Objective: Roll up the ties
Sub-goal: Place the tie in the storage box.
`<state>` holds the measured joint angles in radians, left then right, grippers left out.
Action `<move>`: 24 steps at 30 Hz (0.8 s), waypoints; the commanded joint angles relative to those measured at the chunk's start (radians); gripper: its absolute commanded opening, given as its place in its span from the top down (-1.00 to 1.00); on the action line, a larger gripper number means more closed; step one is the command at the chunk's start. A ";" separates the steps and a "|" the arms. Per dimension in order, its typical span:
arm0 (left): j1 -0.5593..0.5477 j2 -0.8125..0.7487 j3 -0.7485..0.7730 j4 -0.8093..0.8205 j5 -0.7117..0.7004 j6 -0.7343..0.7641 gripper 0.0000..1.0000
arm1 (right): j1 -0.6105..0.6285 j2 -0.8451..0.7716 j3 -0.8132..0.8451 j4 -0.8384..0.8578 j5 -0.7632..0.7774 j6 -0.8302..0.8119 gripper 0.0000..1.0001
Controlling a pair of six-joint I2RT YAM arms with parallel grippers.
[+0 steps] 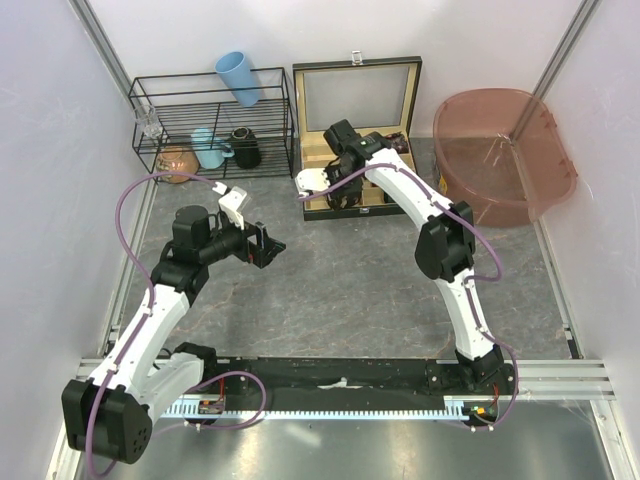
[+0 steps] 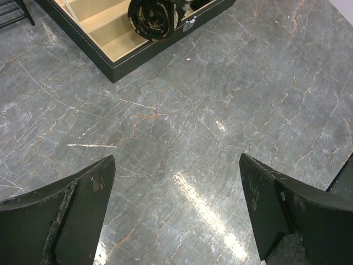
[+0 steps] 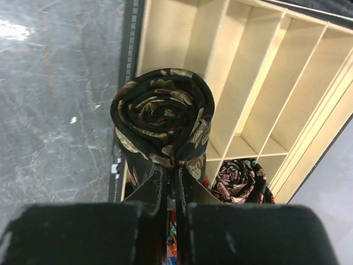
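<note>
Dark rolled tie [image 3: 162,118] clenched in right gripper [image 3: 172,176] jaws over box [image 3: 131,49]; best lowered squarely into a compartment. Left gripper [image 2: 176,163] jaws released.

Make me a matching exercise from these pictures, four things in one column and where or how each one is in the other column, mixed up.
Column one
1. tan-print rolled tie
2. pink-print rolled tie
3. left gripper
4. blue cup

Column two
A. open above the bare table
B. sitting in a compartment of the box
C. on top of the wire rack
D. clamped in the right gripper

Pairs: 1-D, 2-B, 3-A, 4-C
</note>
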<state>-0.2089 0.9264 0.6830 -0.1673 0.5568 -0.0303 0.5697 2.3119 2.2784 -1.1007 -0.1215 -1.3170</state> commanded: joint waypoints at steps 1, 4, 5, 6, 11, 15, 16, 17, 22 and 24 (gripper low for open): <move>0.006 -0.023 -0.003 0.003 0.023 -0.003 -0.99 | 0.004 0.055 0.044 -0.024 0.014 0.042 1.00; 0.006 -0.023 -0.005 0.006 0.023 0.001 -0.99 | 0.004 0.070 0.035 -0.021 0.011 0.050 1.00; 0.006 -0.021 -0.007 0.005 0.023 0.001 -0.99 | 0.004 0.087 0.039 -0.016 0.013 0.053 1.00; 0.006 -0.023 -0.007 0.006 0.023 0.001 -0.99 | 0.004 0.096 0.043 -0.016 0.022 0.055 1.00; 0.006 -0.032 -0.011 -0.004 0.022 0.013 -0.99 | 0.002 0.141 0.064 0.005 0.040 0.071 1.00; 0.006 -0.035 -0.019 -0.012 0.011 0.018 -0.99 | 0.012 0.162 0.064 0.007 0.051 0.076 1.00; 0.006 -0.035 -0.019 -0.014 0.011 0.017 -0.99 | 0.012 0.164 0.059 0.007 0.043 0.075 1.00; 0.006 -0.038 -0.019 -0.012 0.012 0.018 -0.99 | 0.012 0.164 0.052 0.002 0.037 0.064 1.00; 0.008 -0.038 -0.028 -0.011 0.017 0.013 -0.99 | 0.012 0.165 0.003 -0.019 0.008 0.030 1.00; 0.006 -0.037 -0.033 -0.014 0.015 0.012 -0.99 | 0.012 0.173 0.001 -0.030 0.002 0.013 1.00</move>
<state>-0.2089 0.9066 0.6621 -0.1864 0.5594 -0.0296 0.5835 2.4214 2.3116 -1.0973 -0.0803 -1.2713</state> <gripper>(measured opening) 0.993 0.031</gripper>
